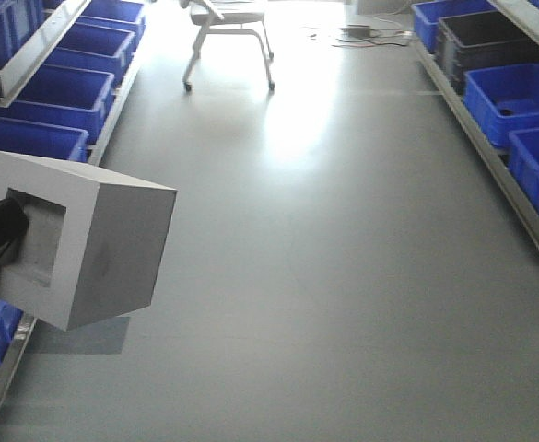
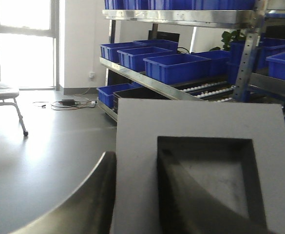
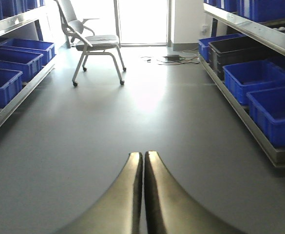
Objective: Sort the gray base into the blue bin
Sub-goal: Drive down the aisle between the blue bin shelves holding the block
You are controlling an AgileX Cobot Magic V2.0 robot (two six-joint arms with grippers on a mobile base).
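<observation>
Above gray floor [image 1: 343,276] between bin racks [image 1: 29,53], left jaws grip the gray base [image 1: 94,239], right jaws clenched.

The base [image 1: 85,244] is matte gray, faintly grainy and foam-like, with no shine; its recess walls are just as dull. The left gripper [image 2: 135,163] has dark, smooth jaws with a soft sheen. The right gripper [image 3: 143,156] has smooth, glossy jaws with a brownish gleam. The floor [image 1: 343,276] is smooth, semi-glossy gray and mirrors the window glare. The blue bins [image 1: 518,97] are smooth moulded plastic with a slight gloss; a black bin [image 1: 486,41] looks alike. The shelf [image 2: 181,17] is bare bright metal. The chair [image 3: 96,44] has a pale frame and a matte gray seat.
</observation>
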